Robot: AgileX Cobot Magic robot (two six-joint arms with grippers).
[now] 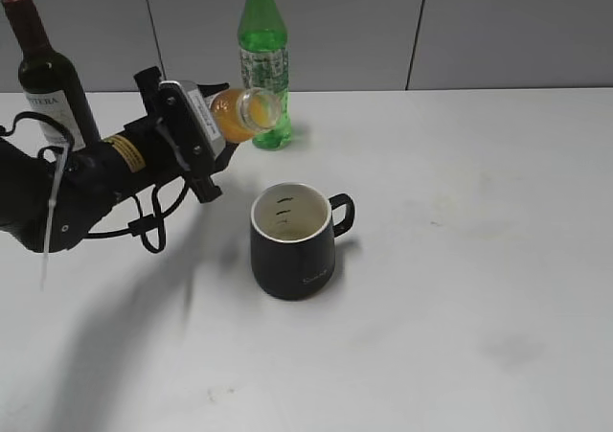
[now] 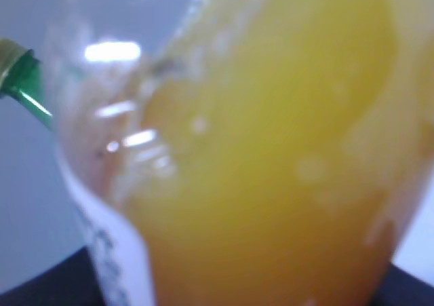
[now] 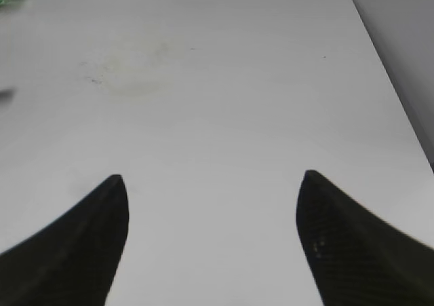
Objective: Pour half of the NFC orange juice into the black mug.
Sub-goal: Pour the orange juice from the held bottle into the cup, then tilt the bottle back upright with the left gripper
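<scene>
My left gripper [image 1: 206, 130] is shut on the NFC orange juice bottle [image 1: 244, 112], held tilted on its side above the table, its open mouth pointing right. The bottle is up and to the left of the black mug [image 1: 292, 241], not over it. The mug stands upright on the table, white inside with small black marks, handle to the right. In the left wrist view the orange juice [image 2: 271, 157] fills the frame, blurred, and hides the jaws. My right gripper [image 3: 213, 184] is open and empty over bare table; it is out of the exterior view.
A green soda bottle [image 1: 263, 54] stands just behind the tilted juice bottle. A dark wine bottle [image 1: 48, 73] stands at the back left. The white table [image 1: 460, 260] runs to a grey wall behind; its right edge [image 3: 390, 82] shows in the right wrist view.
</scene>
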